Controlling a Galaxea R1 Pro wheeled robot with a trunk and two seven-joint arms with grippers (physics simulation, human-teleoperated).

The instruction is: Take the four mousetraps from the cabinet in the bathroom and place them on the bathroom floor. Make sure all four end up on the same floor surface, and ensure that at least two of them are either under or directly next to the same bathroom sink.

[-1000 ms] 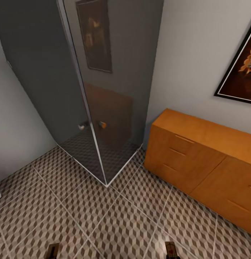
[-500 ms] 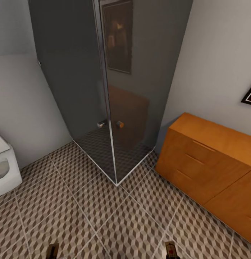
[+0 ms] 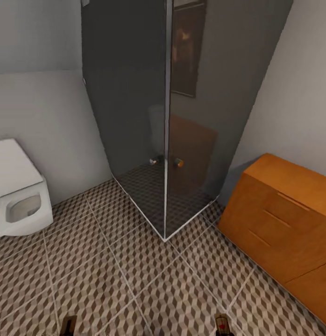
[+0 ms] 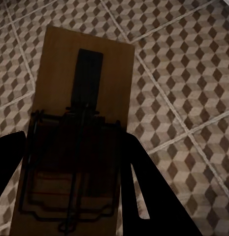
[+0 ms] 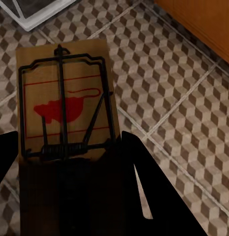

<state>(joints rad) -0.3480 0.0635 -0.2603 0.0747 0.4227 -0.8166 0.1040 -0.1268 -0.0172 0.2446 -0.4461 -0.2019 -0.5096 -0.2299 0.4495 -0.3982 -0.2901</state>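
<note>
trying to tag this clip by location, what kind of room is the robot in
Most likely a bathroom. A white toilet with its lid up stands against the grey wall, a dark smoked-glass shower enclosure fills the corner, and the floor of brown and beige cube-pattern tiles runs under both. An orange-brown wooden drawer chest stands beside the shower.

A glass shower enclosure (image 3: 172, 116) stands in the far corner of the bathroom floor (image 3: 135, 284), its near corner pointing toward the robot. The toilet (image 3: 20, 196) sits left of it against the wall; the cabinet (image 3: 289, 228) stands right of it along the other wall. Near the view's lower edge, the left hand (image 4: 70, 196) and right hand (image 5: 70, 187) each hold a mousetrap (image 4: 80, 132) (image 5: 65, 132) above the floor.
</note>
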